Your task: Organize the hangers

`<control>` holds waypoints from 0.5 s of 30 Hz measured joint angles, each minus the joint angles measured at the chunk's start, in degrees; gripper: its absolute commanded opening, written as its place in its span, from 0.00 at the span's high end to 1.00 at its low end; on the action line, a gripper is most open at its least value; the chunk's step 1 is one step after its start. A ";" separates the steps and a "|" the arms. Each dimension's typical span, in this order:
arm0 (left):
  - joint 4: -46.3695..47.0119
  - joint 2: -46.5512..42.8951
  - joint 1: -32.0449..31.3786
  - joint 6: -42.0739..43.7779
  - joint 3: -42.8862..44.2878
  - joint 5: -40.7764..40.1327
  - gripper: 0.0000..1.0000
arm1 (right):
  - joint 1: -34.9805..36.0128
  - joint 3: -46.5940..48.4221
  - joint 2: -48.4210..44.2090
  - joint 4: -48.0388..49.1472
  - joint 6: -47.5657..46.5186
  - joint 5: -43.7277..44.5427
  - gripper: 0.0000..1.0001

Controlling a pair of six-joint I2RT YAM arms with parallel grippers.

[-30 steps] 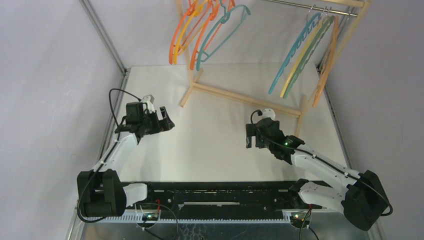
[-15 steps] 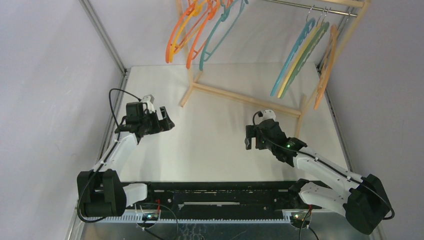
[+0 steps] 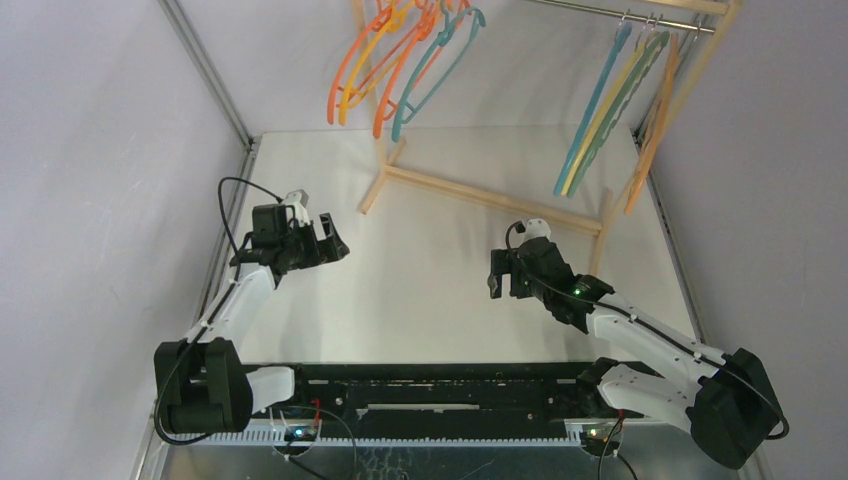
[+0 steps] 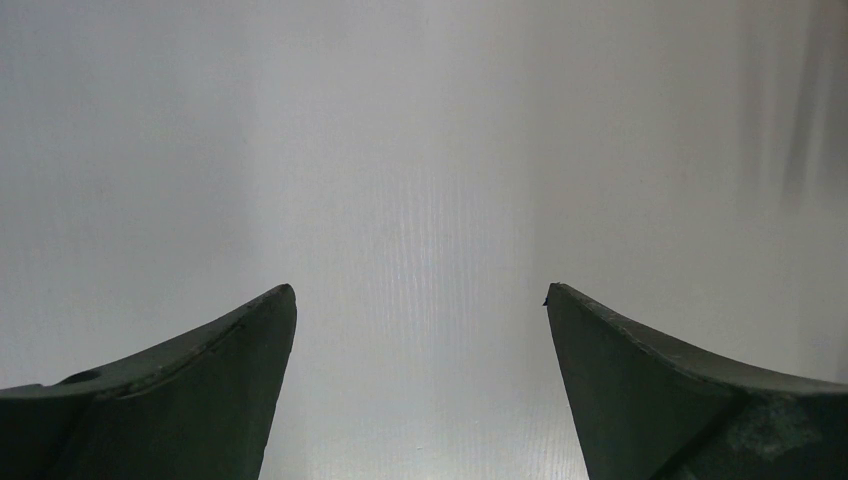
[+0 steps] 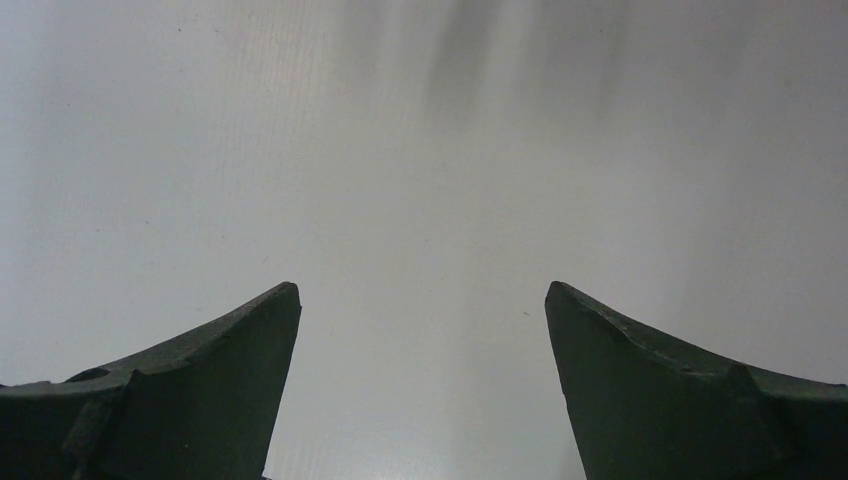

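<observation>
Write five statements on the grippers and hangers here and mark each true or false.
1. The left gripper and right gripper both have open jaws. True.
2. The right gripper holds a teal hanger. False: it holds nothing, with only bare table in front of it.
3. A right cluster of hangers hangs from the metal rod. True.
4. That cluster is all orange. False: teal and yellow ones hang there too, beside one orange.
5. No hanger lies on the table. True.
</observation>
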 measured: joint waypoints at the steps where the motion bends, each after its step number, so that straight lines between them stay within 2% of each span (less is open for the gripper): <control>1: 0.00 0.09 0.00 0.00 0.00 0.02 0.00 | 0.00 0.00 0.00 0.07 0.02 -0.04 0.00; 15: -0.28 0.31 -0.07 -0.50 0.11 -2.19 0.01 | -0.04 0.00 0.22 0.13 0.15 -0.15 0.00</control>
